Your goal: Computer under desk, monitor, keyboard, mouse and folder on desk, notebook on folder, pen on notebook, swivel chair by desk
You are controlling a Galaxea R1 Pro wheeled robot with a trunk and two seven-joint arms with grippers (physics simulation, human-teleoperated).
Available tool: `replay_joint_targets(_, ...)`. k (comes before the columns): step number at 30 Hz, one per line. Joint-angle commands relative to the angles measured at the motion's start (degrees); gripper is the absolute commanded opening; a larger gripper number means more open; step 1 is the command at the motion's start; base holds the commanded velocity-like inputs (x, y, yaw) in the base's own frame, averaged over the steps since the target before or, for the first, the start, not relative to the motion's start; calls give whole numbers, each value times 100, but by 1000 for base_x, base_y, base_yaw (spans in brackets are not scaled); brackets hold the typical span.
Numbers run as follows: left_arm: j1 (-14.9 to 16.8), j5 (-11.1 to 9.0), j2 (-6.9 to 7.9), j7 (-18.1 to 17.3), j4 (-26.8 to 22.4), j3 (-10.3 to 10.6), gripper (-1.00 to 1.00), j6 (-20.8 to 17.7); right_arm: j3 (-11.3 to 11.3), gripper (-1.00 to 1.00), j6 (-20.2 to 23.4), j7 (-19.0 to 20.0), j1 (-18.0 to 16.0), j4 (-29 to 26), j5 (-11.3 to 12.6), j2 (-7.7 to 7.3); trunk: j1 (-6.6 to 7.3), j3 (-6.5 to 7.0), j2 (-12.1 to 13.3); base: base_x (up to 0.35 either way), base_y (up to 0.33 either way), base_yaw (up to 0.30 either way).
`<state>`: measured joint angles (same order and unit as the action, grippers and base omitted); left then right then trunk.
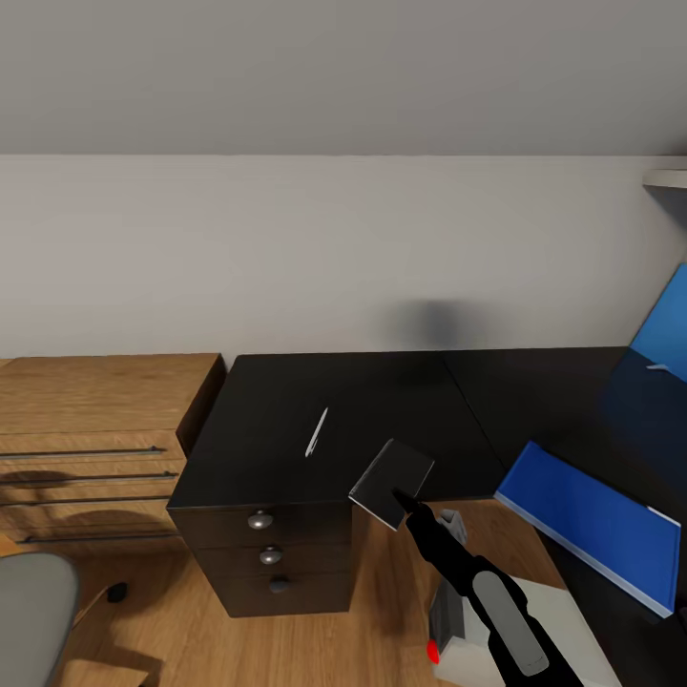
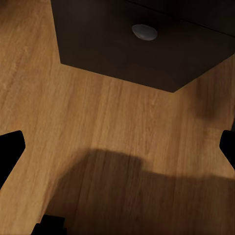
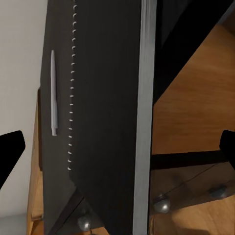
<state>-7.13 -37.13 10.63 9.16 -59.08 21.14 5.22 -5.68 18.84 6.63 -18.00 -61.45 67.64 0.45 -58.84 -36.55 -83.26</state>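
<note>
The dark grey notebook point(image 1: 389, 477) lies at the front edge of the black desk point(image 1: 286, 401), one corner jutting past the edge to the right of the drawers. My right gripper point(image 1: 403, 499) is open at that corner. In the right wrist view its fingertips point(image 3: 11, 147) stand wide apart on either side of the notebook's white page edge point(image 3: 148, 107), not touching it. The silvery pen point(image 1: 317, 431) lies on the desk behind the notebook. On the desk's right wing lies the blue folder point(image 1: 587, 520). The grey computer point(image 1: 448, 611) stands below. My left gripper point(image 2: 117, 147) hangs open over the floor.
A wooden dresser point(image 1: 95, 420) adjoins the desk's left side. The grey swivel chair seat point(image 1: 33, 611) shows at the lower left, with a small black object point(image 1: 116, 592) on the floor beside it. A blue panel point(image 1: 665, 329) rises at the far right, under a white shelf point(image 1: 668, 178).
</note>
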Motion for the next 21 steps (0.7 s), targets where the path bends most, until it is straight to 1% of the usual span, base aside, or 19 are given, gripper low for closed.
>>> replay_joint_targets(1,2,-57,9,42,-7,30,100,32,5,100,21,5,-2,0,32,1,0,-4,-3,5,0,0)
replay_joint_targets(2,2,-57,7,42,-7,30,100,32,5,-100,22,3,-2,0,33,0,0,-4,-3,4,0,0)
replay_joint_targets(18,1,-34,9,17,-7,22,100,40,-20,-100,69,-4,-2,-6,38,-2,0,-4,-3,0,0,0)
replay_joint_targets(21,2,-23,4,16,-7,21,100,41,-27,-100,68,-4,-1,-9,34,-2,66,50,118,0,0,0)
